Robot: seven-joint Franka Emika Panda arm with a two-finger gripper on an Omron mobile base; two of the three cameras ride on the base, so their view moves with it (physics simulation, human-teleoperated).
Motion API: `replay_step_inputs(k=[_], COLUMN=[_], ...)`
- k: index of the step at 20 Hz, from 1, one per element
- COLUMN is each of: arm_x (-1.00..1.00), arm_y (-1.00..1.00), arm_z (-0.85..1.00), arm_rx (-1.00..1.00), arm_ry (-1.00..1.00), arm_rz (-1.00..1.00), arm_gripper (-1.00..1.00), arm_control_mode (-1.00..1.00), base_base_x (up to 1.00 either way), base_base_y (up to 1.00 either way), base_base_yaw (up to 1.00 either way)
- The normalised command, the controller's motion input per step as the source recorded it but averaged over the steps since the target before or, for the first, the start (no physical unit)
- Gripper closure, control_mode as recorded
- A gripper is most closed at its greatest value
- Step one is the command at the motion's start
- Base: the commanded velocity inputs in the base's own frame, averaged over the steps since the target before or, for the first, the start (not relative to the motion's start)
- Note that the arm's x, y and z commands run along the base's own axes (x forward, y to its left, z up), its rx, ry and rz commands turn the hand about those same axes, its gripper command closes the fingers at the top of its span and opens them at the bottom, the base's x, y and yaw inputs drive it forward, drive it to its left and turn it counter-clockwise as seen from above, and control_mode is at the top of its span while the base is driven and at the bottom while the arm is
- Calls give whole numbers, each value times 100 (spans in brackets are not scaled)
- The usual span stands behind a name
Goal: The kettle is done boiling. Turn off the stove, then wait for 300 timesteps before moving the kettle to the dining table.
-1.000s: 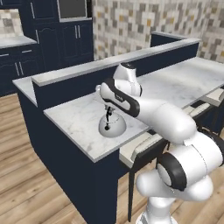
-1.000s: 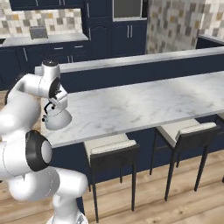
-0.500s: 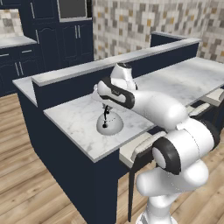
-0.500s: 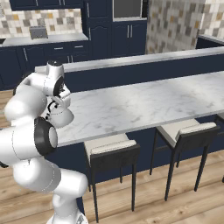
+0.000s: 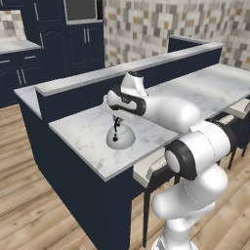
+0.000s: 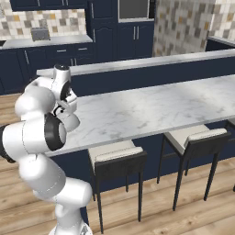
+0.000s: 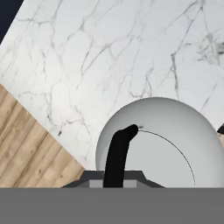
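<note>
Kettle (image 5: 120, 137) placement on the dining table (image 5: 88, 134) is not yet accomplished: the kettle is seen held above the white-grey marble slab, near the slab's end and not far from its front edge, in front of the raised navy ledge (image 5: 93, 78). In the right base view the kettle (image 6: 69, 122) is partly hidden behind the robot's own arm, so only a grey dome edge can be made out there.

The stove is not among the things pictured, so whether it was turned off cannot be confirmed, nor can the waiting period be judged. What is left, as far as can be judged, is to move the kettle further and lower it onto the table, then the release and the withdrawal of the arm.

The gripper (image 5: 116, 120) is positioned directly above the kettle, at the top of the thin black arched handle (image 7: 117, 153). The fingers are closed on the handle.

The kettle (image 7: 162, 142) is shown from the hand view as a squat, smooth, silver-grey dome with a faint circular lid seam. It hangs upright from the gripper above the marble, with wooden floor (image 7: 30, 153) visible beyond the slab's edge.
</note>
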Motion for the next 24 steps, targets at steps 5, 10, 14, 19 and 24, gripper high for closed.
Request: replay_step_inputs(k=[5, 10, 14, 19, 24], arm_x=[30, 25, 22, 20, 22], arm_y=[0, 0, 0, 0, 1], arm_z=[-16, -17, -18, -17, -15], arm_rx=[0, 0, 0, 0, 0], arm_ry=[1, 0, 0, 0, 0], arm_rz=[1, 2, 2, 1, 1], arm_gripper=[100, 100, 100, 100, 100], arm_control_mode=[-100, -100, -100, -100, -100], base_base_x=[0, 0, 0, 0, 0], base_base_y=[0, 0, 0, 0, 0], base_base_yaw=[0, 0, 0, 0, 0])
